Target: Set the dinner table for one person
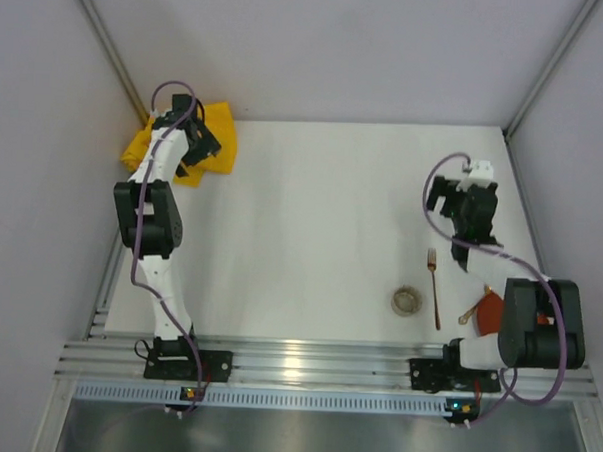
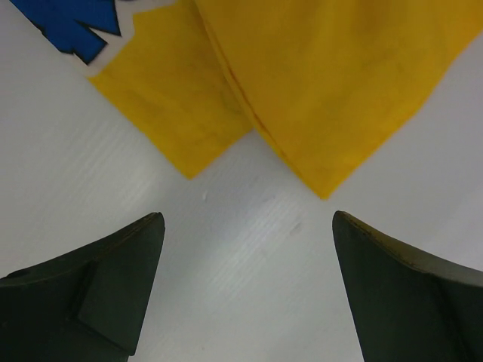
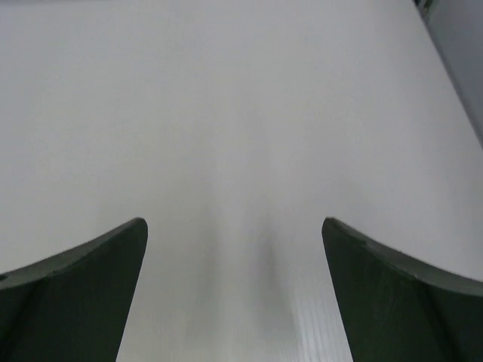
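Observation:
The white dinner table (image 1: pixel 322 217) fills the top view. A crumpled yellow cloth mat (image 1: pixel 160 148) with a blue print lies at its far left corner. My left gripper (image 1: pixel 205 150) hovers at the mat's right edge. In the left wrist view it (image 2: pixel 247 220) is open and empty over bare table, with the mat's corners (image 2: pixel 317 83) just ahead. A gold fork (image 1: pixel 434 288), a small round cup (image 1: pixel 406 301) and a red plate (image 1: pixel 490 314) with a gold spoon (image 1: pixel 469 315) lie near right. My right gripper (image 1: pixel 461 201) is open and empty (image 3: pixel 234 223) over bare table, beyond the fork.
A ribbed aluminium rail (image 1: pixel 305 364) runs along the near edge and carries both arm bases. Grey walls close in the left, back and right sides. The right arm's elbow (image 1: pixel 540 325) covers part of the red plate.

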Controlling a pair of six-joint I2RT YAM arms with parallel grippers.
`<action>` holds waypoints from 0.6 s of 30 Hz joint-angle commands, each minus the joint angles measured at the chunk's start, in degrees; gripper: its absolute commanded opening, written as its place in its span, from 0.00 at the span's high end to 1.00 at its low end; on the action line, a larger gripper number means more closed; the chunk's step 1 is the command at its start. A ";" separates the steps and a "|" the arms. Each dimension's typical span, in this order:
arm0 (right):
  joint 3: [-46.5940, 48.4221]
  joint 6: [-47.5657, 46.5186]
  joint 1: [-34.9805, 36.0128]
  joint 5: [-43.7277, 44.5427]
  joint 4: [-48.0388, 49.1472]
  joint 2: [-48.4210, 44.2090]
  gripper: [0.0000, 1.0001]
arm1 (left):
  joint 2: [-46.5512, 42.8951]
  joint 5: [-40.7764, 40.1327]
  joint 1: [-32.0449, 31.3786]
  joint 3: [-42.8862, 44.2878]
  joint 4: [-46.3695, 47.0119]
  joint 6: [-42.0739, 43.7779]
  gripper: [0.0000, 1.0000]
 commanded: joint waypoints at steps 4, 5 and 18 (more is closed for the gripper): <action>37.39 18.22 -3.50 -16.33 -49.17 6.53 0.00 | 6.41 1.08 2.72 6.64 5.13 -6.06 0.03; 38.66 19.10 -3.24 -19.08 -52.85 7.25 0.00 | 7.37 1.78 2.72 6.55 6.26 -6.68 0.04; 24.62 34.67 -9.56 -21.84 -48.24 -7.06 0.00 | 18.45 5.13 -1.67 14.11 9.97 -12.92 0.05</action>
